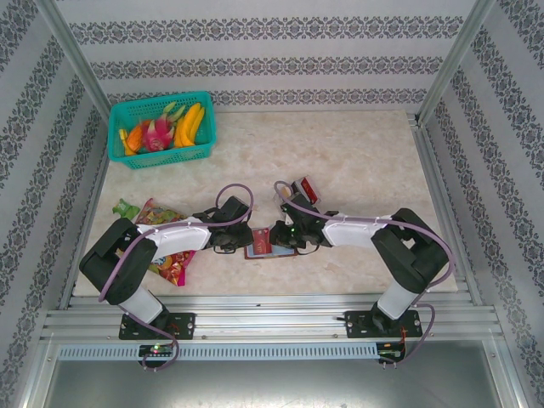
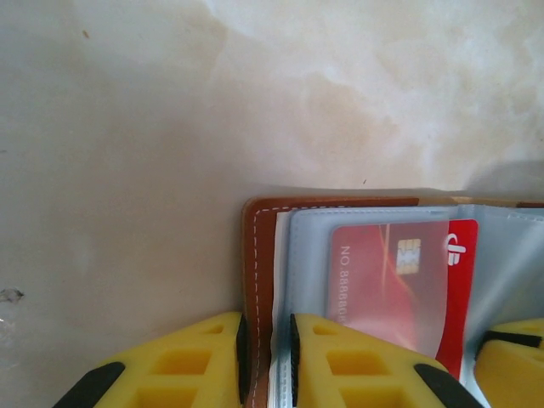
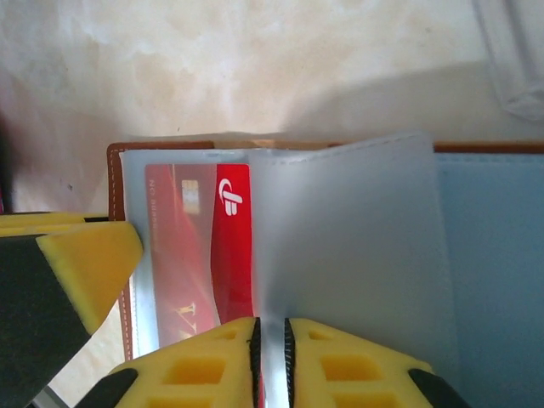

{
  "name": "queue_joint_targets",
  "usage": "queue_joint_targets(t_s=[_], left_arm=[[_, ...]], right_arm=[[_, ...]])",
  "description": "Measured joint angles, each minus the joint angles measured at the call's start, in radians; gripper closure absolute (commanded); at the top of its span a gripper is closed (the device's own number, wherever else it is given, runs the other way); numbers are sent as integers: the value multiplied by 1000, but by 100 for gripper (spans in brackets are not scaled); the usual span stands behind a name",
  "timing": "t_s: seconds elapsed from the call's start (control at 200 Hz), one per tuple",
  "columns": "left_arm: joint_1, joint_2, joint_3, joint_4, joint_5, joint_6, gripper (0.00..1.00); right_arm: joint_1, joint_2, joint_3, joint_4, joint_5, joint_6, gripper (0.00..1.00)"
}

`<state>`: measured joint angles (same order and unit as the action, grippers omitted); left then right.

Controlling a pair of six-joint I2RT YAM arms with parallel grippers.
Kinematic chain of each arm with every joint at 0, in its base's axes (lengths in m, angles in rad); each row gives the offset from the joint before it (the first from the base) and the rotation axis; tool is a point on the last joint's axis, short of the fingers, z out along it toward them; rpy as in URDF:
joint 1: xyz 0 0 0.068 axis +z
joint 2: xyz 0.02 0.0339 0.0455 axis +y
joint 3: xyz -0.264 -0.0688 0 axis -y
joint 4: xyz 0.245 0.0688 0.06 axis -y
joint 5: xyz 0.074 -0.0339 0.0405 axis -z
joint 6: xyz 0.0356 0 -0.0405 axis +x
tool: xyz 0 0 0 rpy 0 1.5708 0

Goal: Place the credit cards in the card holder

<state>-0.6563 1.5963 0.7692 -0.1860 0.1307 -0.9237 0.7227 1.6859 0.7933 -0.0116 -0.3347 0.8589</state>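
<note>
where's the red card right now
The red credit card sits partly inside a clear sleeve of the brown card holder, in the top view at the table's near middle between the left claw and right claw.

Brown card holder with white stitching, red credit card, yellow fingers, teal basket, cream marbled table.
</note>
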Motion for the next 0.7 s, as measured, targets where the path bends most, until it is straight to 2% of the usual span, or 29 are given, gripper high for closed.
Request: queue_joint_targets(t_s=[0.29, 0.565, 0.699], left_arm=[[0, 0, 0, 0, 0, 0, 77], [0, 0, 0, 0, 0, 0, 75], [0, 0, 1, 0, 0, 0, 76]], right_arm=[[6, 47, 37, 3, -40, -1, 88], [8, 80, 78, 14, -85, -2, 86], [9, 83, 106, -42, -63, -23, 82]])
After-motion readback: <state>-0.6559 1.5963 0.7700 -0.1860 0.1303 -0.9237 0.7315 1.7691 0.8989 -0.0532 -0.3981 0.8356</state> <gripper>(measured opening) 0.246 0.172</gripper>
